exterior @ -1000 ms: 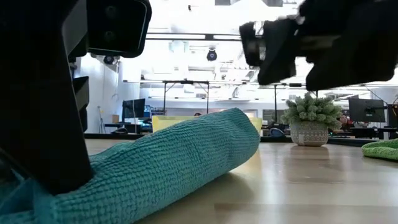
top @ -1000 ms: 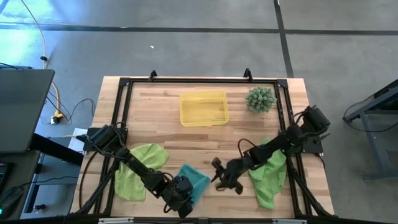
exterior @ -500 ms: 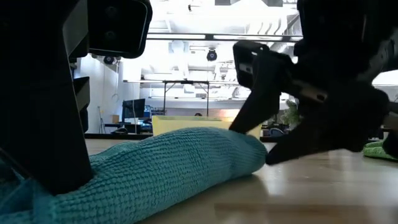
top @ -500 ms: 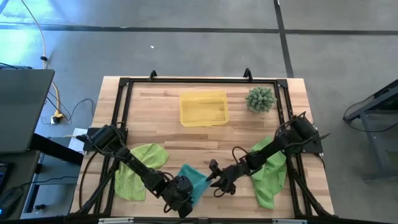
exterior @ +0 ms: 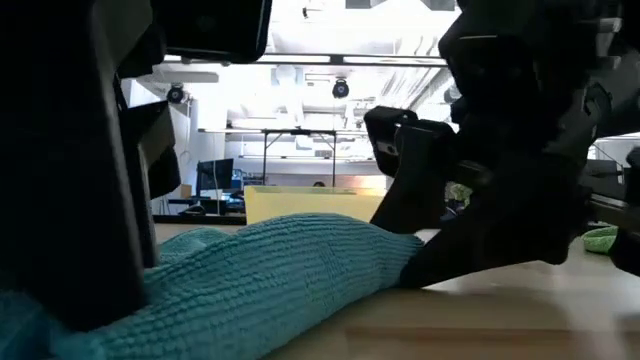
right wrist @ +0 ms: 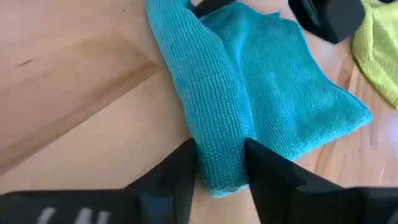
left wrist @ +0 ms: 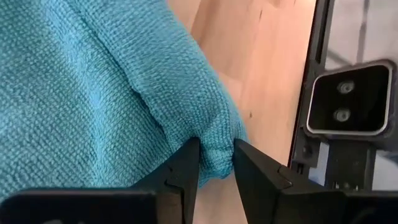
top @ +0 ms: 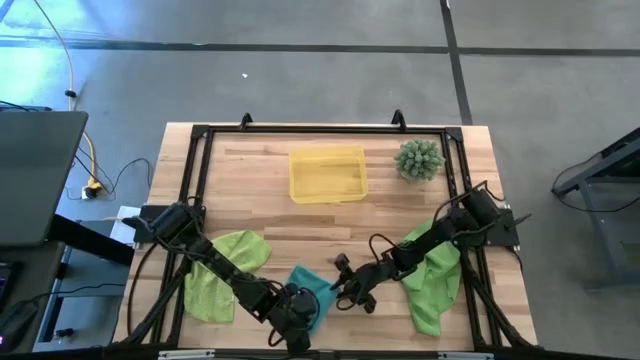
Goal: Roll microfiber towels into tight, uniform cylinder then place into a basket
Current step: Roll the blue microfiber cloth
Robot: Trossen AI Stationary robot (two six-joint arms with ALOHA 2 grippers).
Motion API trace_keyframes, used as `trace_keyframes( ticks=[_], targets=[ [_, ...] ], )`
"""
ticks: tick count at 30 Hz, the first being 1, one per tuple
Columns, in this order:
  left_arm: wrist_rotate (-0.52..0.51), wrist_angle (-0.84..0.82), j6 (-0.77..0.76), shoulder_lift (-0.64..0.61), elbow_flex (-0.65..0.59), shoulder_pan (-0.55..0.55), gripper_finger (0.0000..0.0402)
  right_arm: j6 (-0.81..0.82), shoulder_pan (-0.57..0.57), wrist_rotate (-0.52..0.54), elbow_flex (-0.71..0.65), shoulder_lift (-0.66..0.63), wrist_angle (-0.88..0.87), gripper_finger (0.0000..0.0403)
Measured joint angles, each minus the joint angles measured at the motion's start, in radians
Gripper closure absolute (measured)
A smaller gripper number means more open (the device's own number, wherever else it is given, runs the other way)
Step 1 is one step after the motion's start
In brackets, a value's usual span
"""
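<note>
The teal towel [top: 312, 285] lies near the table's front edge. One edge is rolled into a thick fold [right wrist: 211, 99]; the rest lies flat [right wrist: 286, 93]. My left gripper [top: 297, 314] is shut on the fold's near end. My right gripper [top: 342, 288] is closing on its right end. Two lime-green towels lie flat on the wood, one at the left [top: 225, 270] and one at the right [top: 435, 280] under my right arm. The yellow basket [top: 327, 190] stands at the far middle. My left gripper [left wrist: 216, 142] pinches the rolled fold's near end [left wrist: 214, 158] between its two fingers, several layers thick. It comes slanting down from the near left. That end bulges between the fingertips. The towel rests on the table. My right gripper [right wrist: 219, 144] has the fold's right end [right wrist: 217, 171] between its two fingers [right wrist: 186, 165], several layers thick. It comes slanting down from the table's right, fingers along the fold. That end lies on the wood.
A spiky green plant in a pot [top: 418, 159] stands at the far right. A black frame [top: 200, 180] runs around the tabletop. Bare wood lies between the towels and the basket.
My right gripper has come down and toward the table's left, onto the teal fold's right end. That end stood raised off the wood and now lies on it. My left gripper has kept hold of the fold's near end, rising a little and rolling.
</note>
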Motion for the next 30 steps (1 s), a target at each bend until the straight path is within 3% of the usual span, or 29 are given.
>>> trace_keyframes(
  ticks=[7, 14, 20, 26, 30],
  targets=[
    [0.054, -0.236, 0.115, 0.002, 0.12, -0.002, 0.0311, 0.124, -0.001, -0.001, 0.002, -0.002, -0.048, 0.0391],
    [0.029, -0.489, 0.184, 0.002, 0.25, -0.006, 0.0311, 0.484, -0.02, -0.009, 0.003, -0.004, -0.119, 0.0397],
    [-0.112, -0.619, 0.171, 0.0, 0.312, -0.022, 0.0311, 0.802, -0.041, 0.001, 0.032, -0.004, -0.17, 0.0398],
    [-0.226, -0.623, 0.101, -0.002, 0.347, -0.038, 0.0312, 0.786, -0.029, -0.033, 0.165, 0.0, -0.379, 0.0401],
    [-0.246, -0.635, -0.001, -0.002, 0.345, -0.037, 0.0306, 0.815, -0.027, -0.078, 0.271, 0.003, -0.543, 0.0401]
  ],
)
